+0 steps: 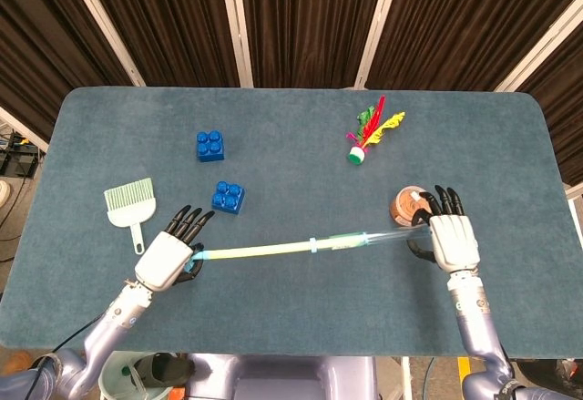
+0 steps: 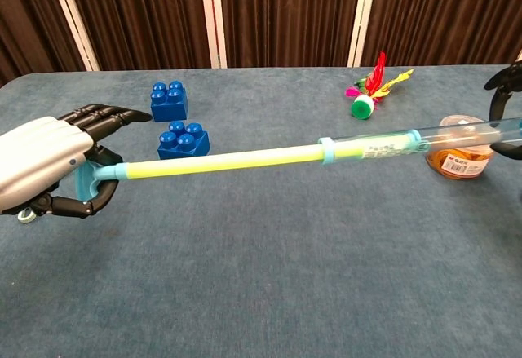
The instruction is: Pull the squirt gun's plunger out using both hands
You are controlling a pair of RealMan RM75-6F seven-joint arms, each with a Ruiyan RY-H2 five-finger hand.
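A small brush (image 1: 129, 205) with pale green bristles is laid flat on the blue table (image 1: 291, 327), near the left edge. Just right of it the left hand (image 1: 169, 256) is seen, palm down, fingers (image 2: 106, 116) stretched forward over the top; the light-blue handle (image 2: 86, 185) of the plunger (image 1: 255, 251) is gripped in it, thumb curled underneath. Two blue building blocks are set further back: one block (image 1: 210, 145) well behind the hand, a second block (image 1: 228, 197) just beyond the fingertips, not touched.

The squirt gun (image 1: 364, 239) is held off the table, stretched across between the two hands, slightly tilted up toward the right. The yellow plunger rod is shown drawn far out to the left of a light-blue collar (image 2: 326, 151); right of the collar the clear barrel (image 2: 440, 136) is seen running on to the right hand.

A shuttlecock (image 1: 369, 131) with red, yellow and green feathers is laid at the back right of the table, well apart from everything. A round brown container (image 1: 406, 206) with a clear lid is placed just behind the barrel's far end. The right hand (image 1: 452, 239) is seen at the barrel's right end, fingers spread forward; the barrel end is held under it. In the chest view only dark fingertips (image 2: 504, 77) at the frame edge are shown.
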